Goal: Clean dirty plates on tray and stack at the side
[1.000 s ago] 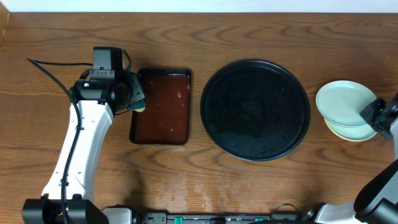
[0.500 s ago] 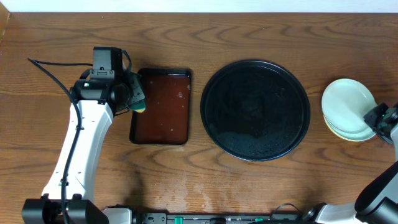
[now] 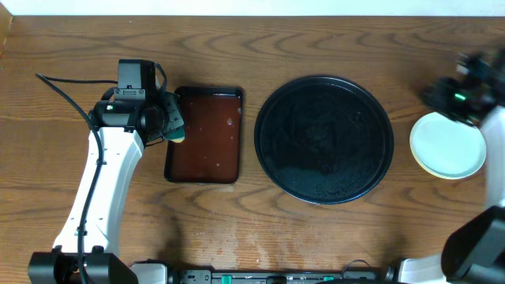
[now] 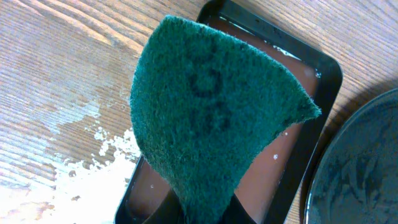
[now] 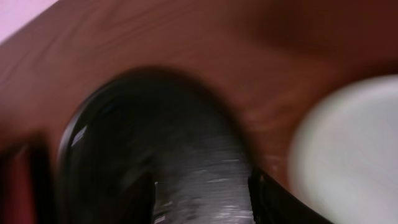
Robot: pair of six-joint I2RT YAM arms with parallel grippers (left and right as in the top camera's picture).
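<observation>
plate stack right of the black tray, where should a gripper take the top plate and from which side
Pinch the top plate by its thin raised rim, one finger inside and one outside. It lies flat, nested on the yellow plate, so its underside can't be reached. Coming from above at its right edge looks best, since the black tray sits close on the left.

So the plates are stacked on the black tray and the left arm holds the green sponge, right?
No. The overhead view shows the plates stacked on the wooden table beside the black tray, not on it. The left gripper does hold the green sponge.
</observation>
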